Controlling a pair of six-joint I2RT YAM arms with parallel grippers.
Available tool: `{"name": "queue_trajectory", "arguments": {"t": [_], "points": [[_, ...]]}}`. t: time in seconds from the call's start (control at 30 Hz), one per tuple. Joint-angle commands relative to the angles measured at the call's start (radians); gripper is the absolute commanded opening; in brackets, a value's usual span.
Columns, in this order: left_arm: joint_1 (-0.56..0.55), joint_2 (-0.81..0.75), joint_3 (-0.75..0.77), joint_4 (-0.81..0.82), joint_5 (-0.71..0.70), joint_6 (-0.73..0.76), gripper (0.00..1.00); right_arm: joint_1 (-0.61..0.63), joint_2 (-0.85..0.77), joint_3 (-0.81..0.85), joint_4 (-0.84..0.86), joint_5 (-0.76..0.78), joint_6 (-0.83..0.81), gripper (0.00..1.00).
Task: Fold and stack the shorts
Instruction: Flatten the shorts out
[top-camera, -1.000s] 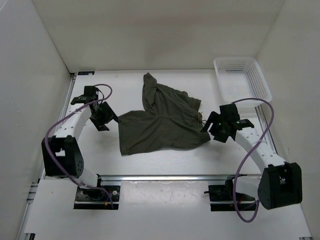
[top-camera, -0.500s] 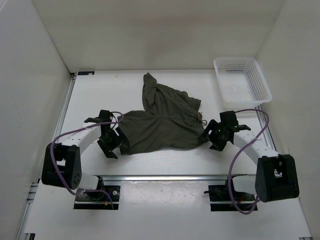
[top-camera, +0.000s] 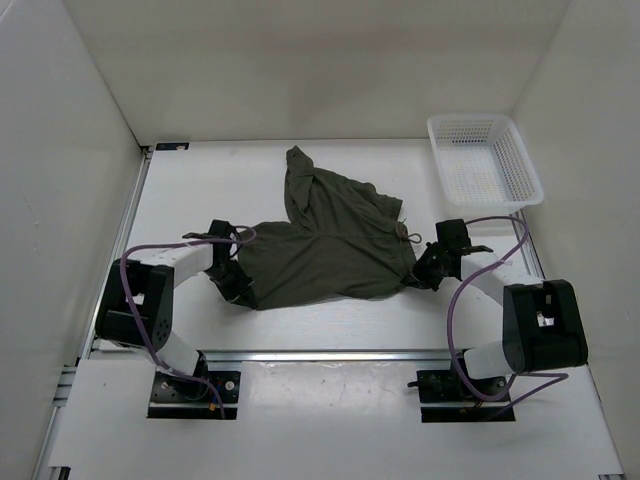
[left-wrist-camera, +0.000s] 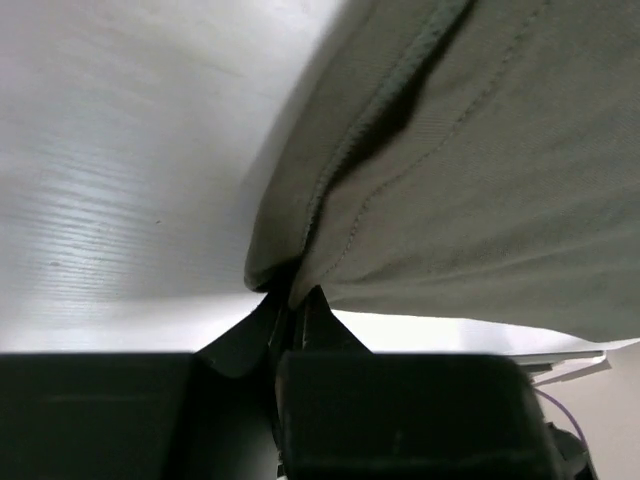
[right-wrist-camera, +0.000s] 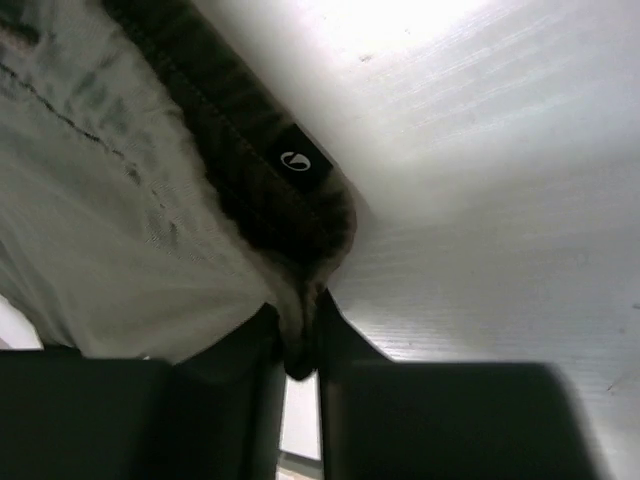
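Observation:
The dark olive-green shorts (top-camera: 330, 245) lie spread on the white table, one leg reaching toward the back. My left gripper (top-camera: 237, 287) is shut on the shorts' near-left corner; in the left wrist view the hem (left-wrist-camera: 300, 270) is pinched between the dark fingers (left-wrist-camera: 320, 320). At the right edge of the cloth my right gripper (top-camera: 420, 275) is shut on the shorts' waistband corner (right-wrist-camera: 300, 330), beside a small black label (right-wrist-camera: 295, 160). The drawstring (top-camera: 404, 232) shows near that corner.
A white plastic mesh basket (top-camera: 484, 157) stands at the back right. White walls close in the table on the left, back and right. A metal rail (top-camera: 320, 354) runs along the near edge in front of the arm bases.
Both arms came inward and down to the cloth's near corners, and both grippers, open before, closed on the fabric. The near edge of the shorts shifted slightly.

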Motion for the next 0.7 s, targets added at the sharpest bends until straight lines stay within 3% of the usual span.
{"name": "queue_trajectory", "arguments": {"t": [0.0, 0.13, 0.23, 0.37, 0.4, 0.5, 0.67], "points": [[-0.005, 0.012, 0.036, 0.049, -0.042, 0.016, 0.11, -0.002, 0.002, 0.045, 0.002, 0.018, -0.018, 0.0], [0.016, -0.063, 0.156, -0.026, -0.052, 0.027, 0.11, -0.002, -0.059, 0.127, -0.064, 0.058, -0.068, 0.0], [0.042, -0.098, 0.344, -0.123, -0.066, 0.05, 0.11, -0.012, -0.08, 0.251, -0.13, 0.078, -0.116, 0.0], [0.122, -0.107, 0.651, -0.236, -0.039, 0.108, 0.11, -0.012, -0.048, 0.574, -0.258, 0.078, -0.18, 0.0], [0.134, -0.098, 0.788, -0.259, -0.039, 0.123, 0.11, -0.012, -0.048, 0.624, -0.278, 0.088, -0.19, 0.0], [0.175, -0.122, 0.988, -0.293, -0.027, 0.124, 0.11, -0.012, -0.057, 0.765, -0.337, 0.089, -0.202, 0.0], [0.235, -0.231, 1.052, -0.247, 0.041, 0.105, 0.11, -0.012, -0.117, 0.89, -0.386, -0.025, -0.203, 0.0]]}}
